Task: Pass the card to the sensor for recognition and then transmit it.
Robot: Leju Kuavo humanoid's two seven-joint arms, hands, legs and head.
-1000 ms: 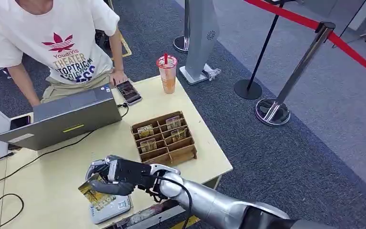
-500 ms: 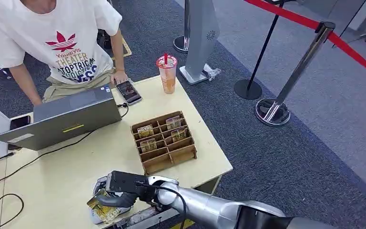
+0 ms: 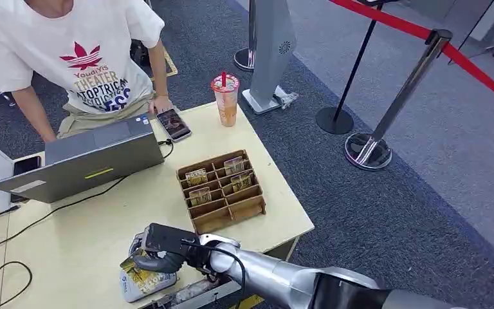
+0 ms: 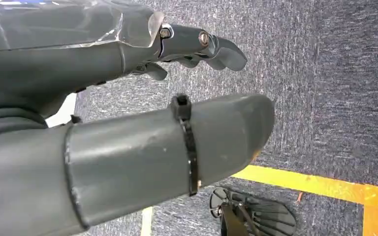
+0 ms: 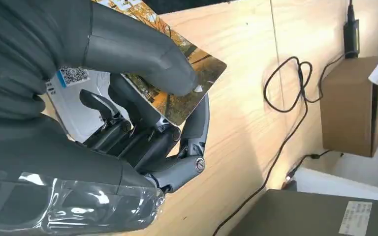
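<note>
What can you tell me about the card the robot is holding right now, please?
The card is a thin, flat rectangle printed with a yellow-brown picture. The right hand pinches it, thumb on top and dark fingers beneath. It is held low, roughly flat, over the white sensor near the table's front edge; whether it touches the sensor is unclear.

We read "THEATER" on the person's white T-shirt (image 3: 71, 45) (other lines too small to tell).

We see the left hand (image 4: 128, 118) hanging empty, fingers (image 4: 216, 46) slightly curled, above grey carpet (image 4: 334, 83) crossed by a yellow floor line (image 4: 320, 184).
</note>
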